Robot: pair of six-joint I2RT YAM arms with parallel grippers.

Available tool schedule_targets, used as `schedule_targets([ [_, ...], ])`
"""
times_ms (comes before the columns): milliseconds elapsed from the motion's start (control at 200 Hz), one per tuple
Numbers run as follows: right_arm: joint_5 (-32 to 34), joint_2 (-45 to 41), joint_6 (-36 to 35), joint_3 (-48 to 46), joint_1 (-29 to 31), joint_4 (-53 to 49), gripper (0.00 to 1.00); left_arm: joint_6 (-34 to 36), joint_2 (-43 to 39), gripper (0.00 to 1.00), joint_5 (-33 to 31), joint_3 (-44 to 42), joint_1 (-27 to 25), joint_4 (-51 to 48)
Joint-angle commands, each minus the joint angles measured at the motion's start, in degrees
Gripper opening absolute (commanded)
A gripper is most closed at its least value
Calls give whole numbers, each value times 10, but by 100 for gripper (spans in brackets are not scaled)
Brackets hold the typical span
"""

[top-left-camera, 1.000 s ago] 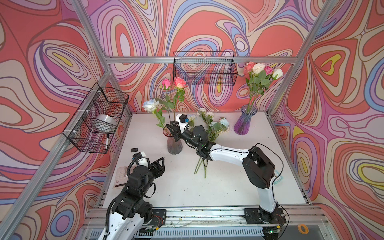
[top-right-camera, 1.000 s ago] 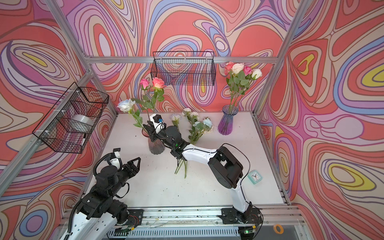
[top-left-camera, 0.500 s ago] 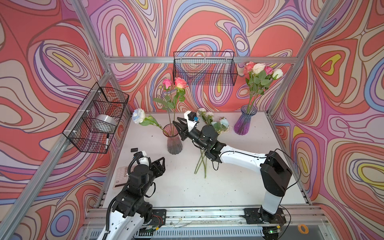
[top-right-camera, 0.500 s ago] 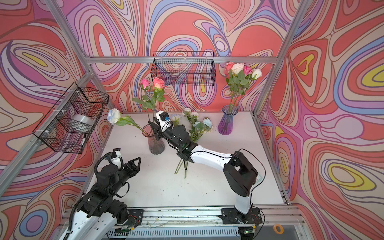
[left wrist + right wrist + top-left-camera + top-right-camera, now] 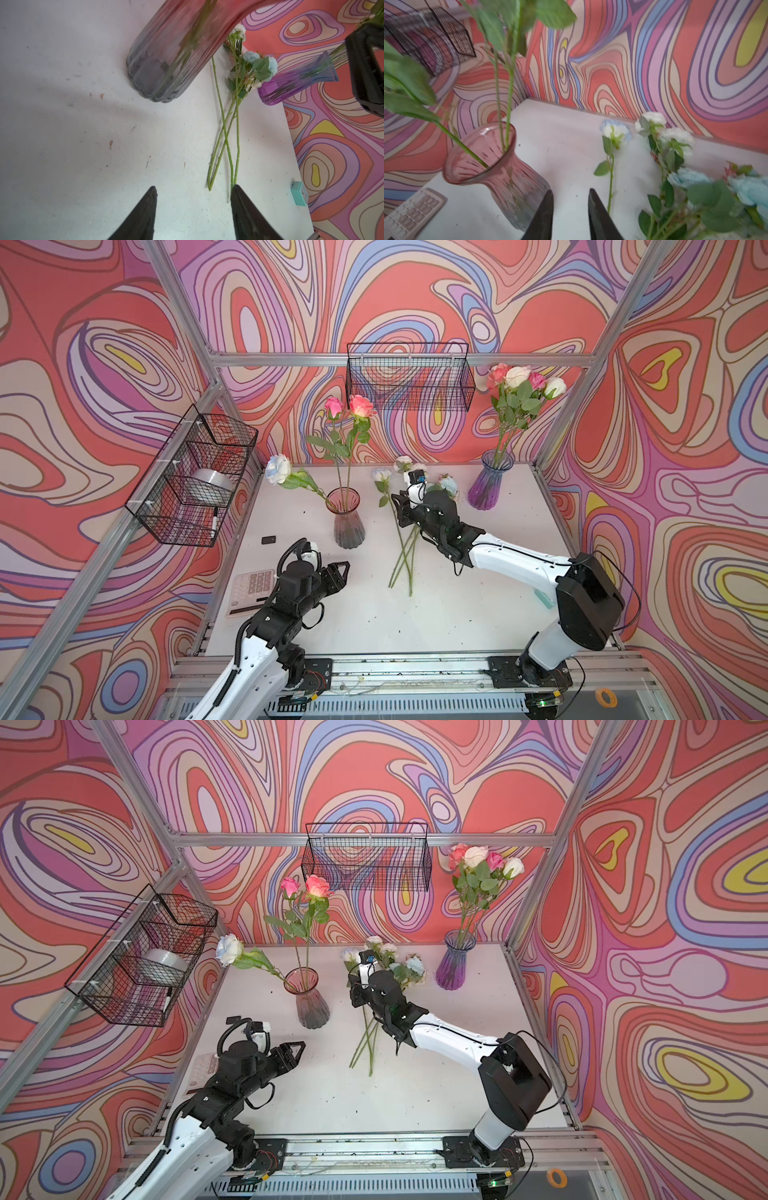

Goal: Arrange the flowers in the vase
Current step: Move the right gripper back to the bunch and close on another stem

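While my left gripper (image 5: 194, 187) and right gripper (image 5: 570, 190) hung parted, empty, the pink vase (image 5: 348, 522) stood by the right one, loose flowers (image 5: 250, 57) beneath its arm.

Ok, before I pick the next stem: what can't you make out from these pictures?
- Inside the ribbed pink glass vase: in both top views, tinted glass obscures where the stems end.
- Loose green-stemmed flowers on the white table: in both top views, the white right arm covers their middles; count unclear.
- Silvery object in the black wire side basket: mesh in front, too small to identify.
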Motion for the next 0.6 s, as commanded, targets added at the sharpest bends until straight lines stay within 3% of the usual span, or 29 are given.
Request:
schedule_targets([
  [0, -67, 56, 37, 37, -27, -118, 27, -32, 37, 56, 56, -23, -7, 103],
  [210, -101, 197, 34, 153, -35, -211, 31, -46, 52, 56, 60, -54, -12, 130],
  [596, -63, 296, 54, 231, -42, -271, 32, 32, -44, 59, -37, 23, -12, -112],
])
